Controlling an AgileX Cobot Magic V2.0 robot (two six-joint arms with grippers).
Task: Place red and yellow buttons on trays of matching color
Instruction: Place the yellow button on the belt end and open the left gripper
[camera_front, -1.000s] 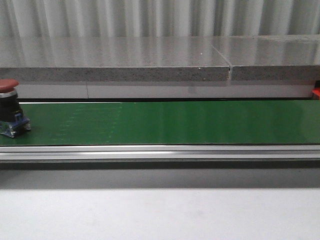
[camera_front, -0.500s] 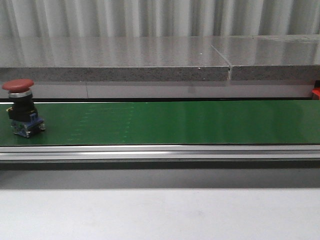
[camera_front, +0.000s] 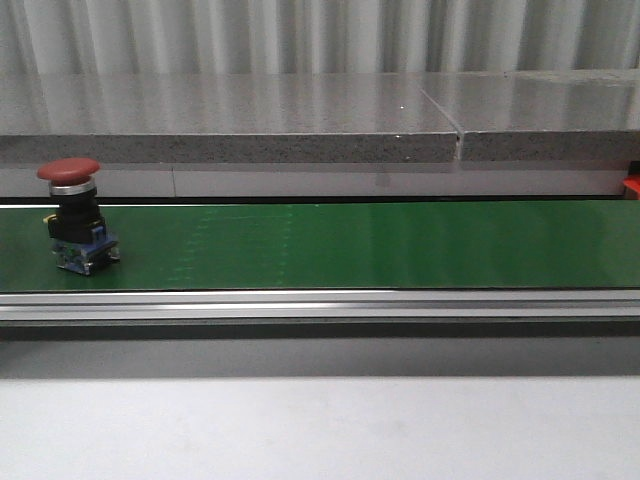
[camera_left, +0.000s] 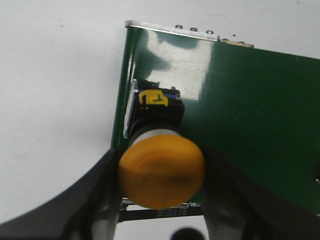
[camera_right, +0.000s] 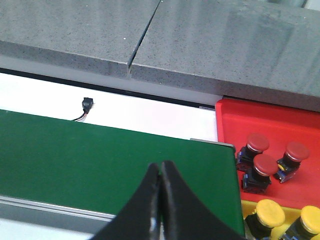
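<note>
**Buttons on green belt, trays at its end**

- Red button: upright on the green belt, left part of the front frame.
- Yellow button: lower centre of the left wrist frame, pinched between the left gripper fingers, above the belt's end.
- Right gripper: fingers pressed together, holding nothing, lower centre of its frame over the belt.
- Red tray: right side of that frame, holding three red buttons.
- Yellow tray: lower right corner, two yellow buttons visible.

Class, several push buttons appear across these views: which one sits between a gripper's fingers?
The yellow button between the left gripper's fingers; the red button stands alone on the green belt.
</note>
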